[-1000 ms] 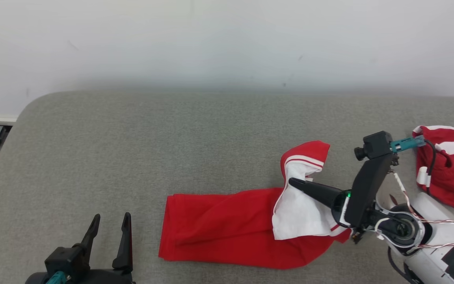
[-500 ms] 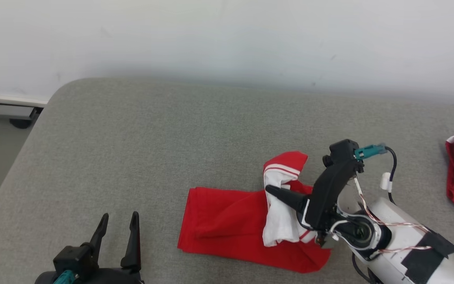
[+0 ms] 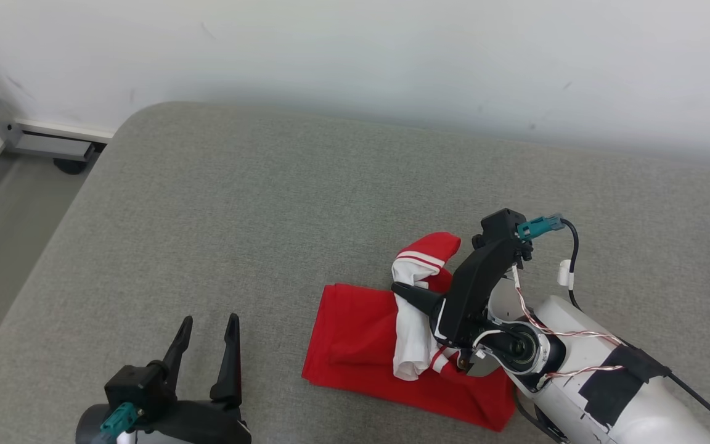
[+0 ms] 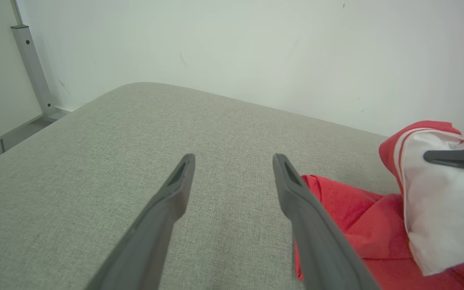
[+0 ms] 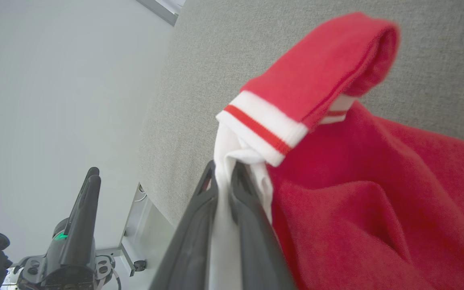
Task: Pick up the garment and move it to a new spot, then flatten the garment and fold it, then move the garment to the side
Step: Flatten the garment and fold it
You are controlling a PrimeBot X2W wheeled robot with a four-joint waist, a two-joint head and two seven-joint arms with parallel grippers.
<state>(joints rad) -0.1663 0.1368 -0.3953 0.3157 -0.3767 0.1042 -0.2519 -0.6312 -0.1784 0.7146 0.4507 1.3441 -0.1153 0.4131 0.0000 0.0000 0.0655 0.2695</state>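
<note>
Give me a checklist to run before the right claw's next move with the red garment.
1. Right claw shut on the garment, at its white fabric: ok.
2. Left claw open, apart from the garment: ok.
3. Garment lifted clear of the grey surface: not ok, most of it lies there.
4. Bare surface left of the garment for a new spot: ok.
5. Garment flat: not ok, bunched and doubled over.
6. Grip firm enough to hold through a carry: cannot tell.

Head view high, looking down on grey surface; wrist views low, close; all share red garment.
</note>
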